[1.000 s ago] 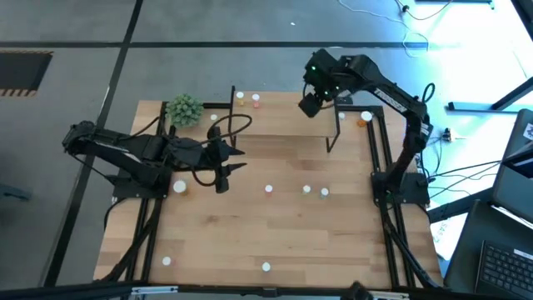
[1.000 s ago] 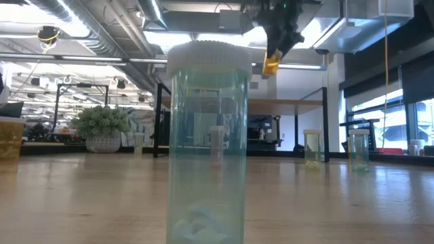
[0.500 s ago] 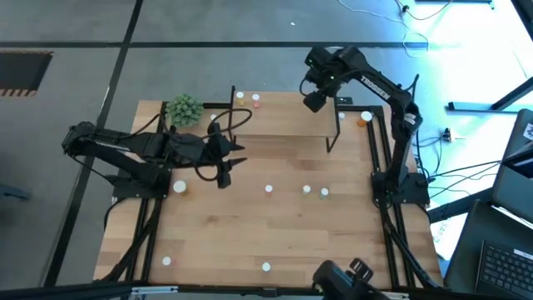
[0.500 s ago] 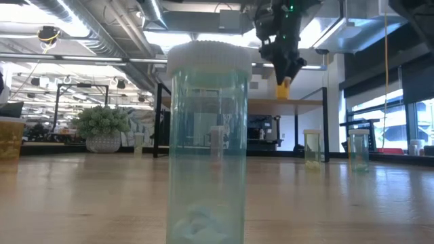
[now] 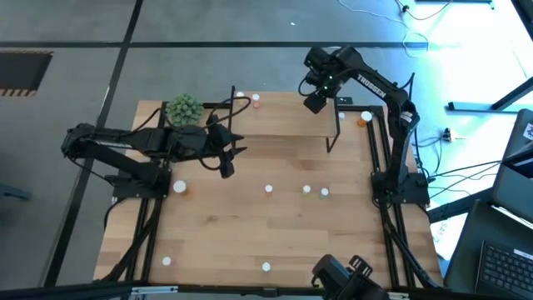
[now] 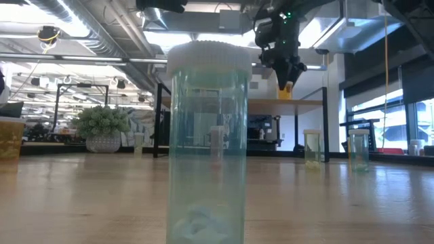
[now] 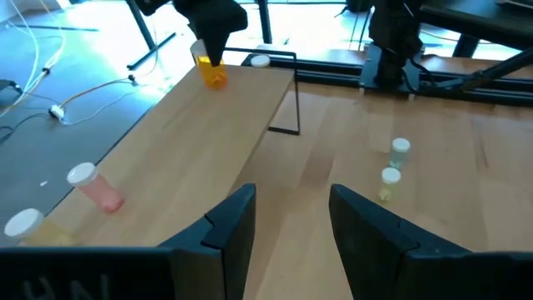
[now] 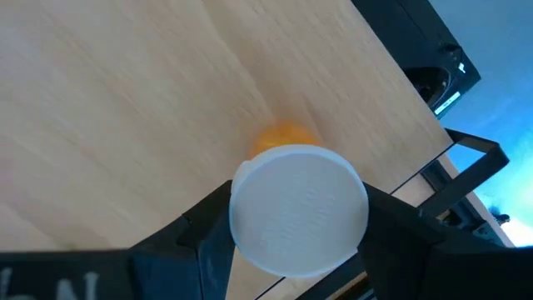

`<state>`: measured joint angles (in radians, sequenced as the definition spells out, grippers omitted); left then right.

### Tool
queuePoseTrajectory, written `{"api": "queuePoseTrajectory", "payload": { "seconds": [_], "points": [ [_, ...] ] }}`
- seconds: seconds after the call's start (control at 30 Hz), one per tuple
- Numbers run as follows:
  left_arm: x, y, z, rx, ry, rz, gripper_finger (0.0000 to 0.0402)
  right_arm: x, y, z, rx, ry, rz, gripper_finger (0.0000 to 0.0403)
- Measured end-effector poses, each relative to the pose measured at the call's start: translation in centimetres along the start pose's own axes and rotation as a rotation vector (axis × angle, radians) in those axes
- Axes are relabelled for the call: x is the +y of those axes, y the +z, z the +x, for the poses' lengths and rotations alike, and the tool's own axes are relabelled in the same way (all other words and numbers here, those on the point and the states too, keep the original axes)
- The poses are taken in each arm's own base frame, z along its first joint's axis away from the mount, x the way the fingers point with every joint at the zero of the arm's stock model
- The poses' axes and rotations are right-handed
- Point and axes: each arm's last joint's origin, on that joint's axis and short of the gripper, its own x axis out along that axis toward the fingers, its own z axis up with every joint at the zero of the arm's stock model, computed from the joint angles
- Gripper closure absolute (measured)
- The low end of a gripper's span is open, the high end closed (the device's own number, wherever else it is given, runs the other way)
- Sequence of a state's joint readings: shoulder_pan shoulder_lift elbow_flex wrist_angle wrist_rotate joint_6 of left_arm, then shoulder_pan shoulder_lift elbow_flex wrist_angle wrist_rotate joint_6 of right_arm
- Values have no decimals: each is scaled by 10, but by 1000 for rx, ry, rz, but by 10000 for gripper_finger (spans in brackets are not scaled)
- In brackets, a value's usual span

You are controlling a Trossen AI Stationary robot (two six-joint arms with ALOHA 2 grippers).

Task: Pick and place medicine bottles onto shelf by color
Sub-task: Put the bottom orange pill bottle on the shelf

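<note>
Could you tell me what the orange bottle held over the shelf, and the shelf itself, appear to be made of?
The orange bottle, held by the right hand, looks like translucent plastic: light glows through its body, and its white cap is matte and opaque. The shelf has a light wood top with visible grain and a dull finish; its thin black legs look like painted metal, though that is less certain.

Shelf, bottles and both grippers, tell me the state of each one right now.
Right gripper: shut on the orange bottle, above the shelf.
Orange bottle: upright, held by its cap, base at the shelf top.
Shelf: standing.
Pink bottle: upright on the shelf.
Left gripper: open, empty.
Green bottle: upright, capped.
</note>
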<state>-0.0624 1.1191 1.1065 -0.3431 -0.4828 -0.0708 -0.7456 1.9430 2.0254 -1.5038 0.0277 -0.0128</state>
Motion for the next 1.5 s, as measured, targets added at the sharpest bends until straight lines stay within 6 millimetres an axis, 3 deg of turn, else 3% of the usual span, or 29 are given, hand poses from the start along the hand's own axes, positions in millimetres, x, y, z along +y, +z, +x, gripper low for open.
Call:
{"api": "queuePoseTrajectory", "payload": {
  "seconds": [0.6,1.5],
  "points": [
    [0,0,0,0,0,2,253,-19,2,0,-24,-13,54,191],
    [1,0,0,-1,22,2,253,-19,2,0,-30,-13,59,185]
  ]
}}
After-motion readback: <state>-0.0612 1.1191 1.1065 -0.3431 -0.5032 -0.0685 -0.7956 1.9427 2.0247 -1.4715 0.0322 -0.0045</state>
